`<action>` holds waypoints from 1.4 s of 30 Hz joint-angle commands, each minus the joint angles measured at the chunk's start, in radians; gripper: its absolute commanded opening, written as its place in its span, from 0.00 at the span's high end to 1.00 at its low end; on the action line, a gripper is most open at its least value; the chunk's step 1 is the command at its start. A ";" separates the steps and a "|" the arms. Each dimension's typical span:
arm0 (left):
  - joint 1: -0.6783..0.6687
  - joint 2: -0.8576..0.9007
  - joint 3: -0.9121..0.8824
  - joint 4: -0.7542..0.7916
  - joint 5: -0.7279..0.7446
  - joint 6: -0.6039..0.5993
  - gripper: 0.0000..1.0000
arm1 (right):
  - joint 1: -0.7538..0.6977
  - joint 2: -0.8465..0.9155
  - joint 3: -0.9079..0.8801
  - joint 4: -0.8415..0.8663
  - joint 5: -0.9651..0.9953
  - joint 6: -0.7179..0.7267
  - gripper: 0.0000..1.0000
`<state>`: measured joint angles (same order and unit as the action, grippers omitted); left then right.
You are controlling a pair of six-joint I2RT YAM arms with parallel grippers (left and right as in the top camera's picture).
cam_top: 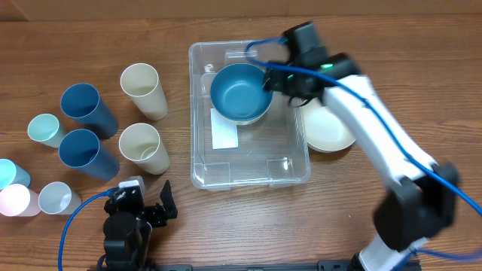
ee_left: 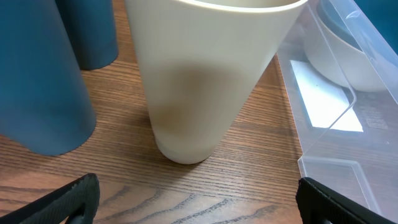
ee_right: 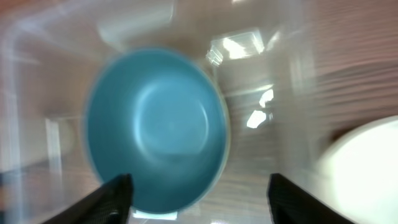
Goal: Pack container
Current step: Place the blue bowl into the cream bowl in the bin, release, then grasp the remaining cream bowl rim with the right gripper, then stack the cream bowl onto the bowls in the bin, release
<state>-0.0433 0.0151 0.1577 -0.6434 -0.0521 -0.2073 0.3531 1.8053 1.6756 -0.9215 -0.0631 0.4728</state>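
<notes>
1. The wooden worktop [cam_top: 75, 45] is carrying the container [cam_top: 248, 169] near its middle, mouth facing up, long axis running far edge to near edge.
2. A blue bowl [cam_top: 239, 92] is sitting in its far half.
3. The right claw [ee_right: 199, 196] is hovering over the bowl, fingers apart.
4. The left claw [ee_left: 199, 199] is sitting by the near edge, fingers apart.

Table [cam_top: 422, 45]: wood-grain top, mid-brown, matt finish, filling almost the whole overhead view. The grain runs left to right, with darker streaks and a few curved whorls. Seen close in the left wrist view, the same surface shows fine parallel lines in a warmer reddish-brown. Far edge: a paler tan strip [cam_top: 113, 7] along the top of the overhead view; its nature cannot be told. Light: even, from above, leaving short, soft-edged shadows on the wood.
</notes>
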 commanded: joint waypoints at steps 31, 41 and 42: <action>0.005 -0.010 -0.003 0.001 0.008 -0.009 0.00 | -0.513 -0.176 -0.698 0.162 -0.035 0.055 0.90; 0.005 -0.010 -0.003 0.001 0.009 -0.009 0.00 | -0.315 -0.260 -0.014 -0.198 -0.035 0.002 0.96; 0.005 -0.010 -0.003 0.001 0.009 -0.009 0.00 | -0.271 -0.260 0.012 -0.196 -0.035 -0.011 0.96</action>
<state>-0.0433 0.0151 0.1577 -0.6426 -0.0521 -0.2073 -0.0425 1.5913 1.5566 -1.1080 -0.0875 0.5121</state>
